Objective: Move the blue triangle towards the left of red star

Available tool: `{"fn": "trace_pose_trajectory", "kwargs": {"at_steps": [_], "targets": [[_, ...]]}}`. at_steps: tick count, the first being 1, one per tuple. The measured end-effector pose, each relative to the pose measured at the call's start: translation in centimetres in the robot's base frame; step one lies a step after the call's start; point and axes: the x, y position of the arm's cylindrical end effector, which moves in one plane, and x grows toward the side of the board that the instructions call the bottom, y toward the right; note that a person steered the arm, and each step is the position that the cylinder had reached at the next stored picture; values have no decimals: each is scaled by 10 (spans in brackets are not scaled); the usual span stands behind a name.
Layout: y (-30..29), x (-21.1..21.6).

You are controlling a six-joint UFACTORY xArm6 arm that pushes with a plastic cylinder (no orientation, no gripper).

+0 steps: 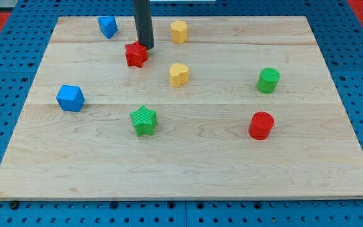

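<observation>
The blue triangle (pixel 108 26) lies near the board's top edge, at the upper left. The red star (pixel 136 54) lies a little below and to the right of it, a small gap apart. The dark rod comes down from the view's top, and my tip (pixel 147 46) rests at the red star's upper right corner, touching or nearly touching it. The tip is to the right of the blue triangle, clear of it.
A blue cube (pixel 70 98) sits at the left. A green star (pixel 144 120) is at the middle. A yellow heart (pixel 179 74) and a yellow hexagon (pixel 179 31) lie right of the red star. A green cylinder (pixel 268 81) and a red cylinder (pixel 261 125) stand at the right.
</observation>
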Motion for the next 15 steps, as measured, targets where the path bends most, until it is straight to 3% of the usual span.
{"fn": "trace_pose_trajectory", "kwargs": {"at_steps": [3,6,7,9,11,13,15], "targets": [[-27,18],[-17,-106],[-24,-110],[-106,-106],[-79,-102],[-155,-98],[-67,-91]]}}
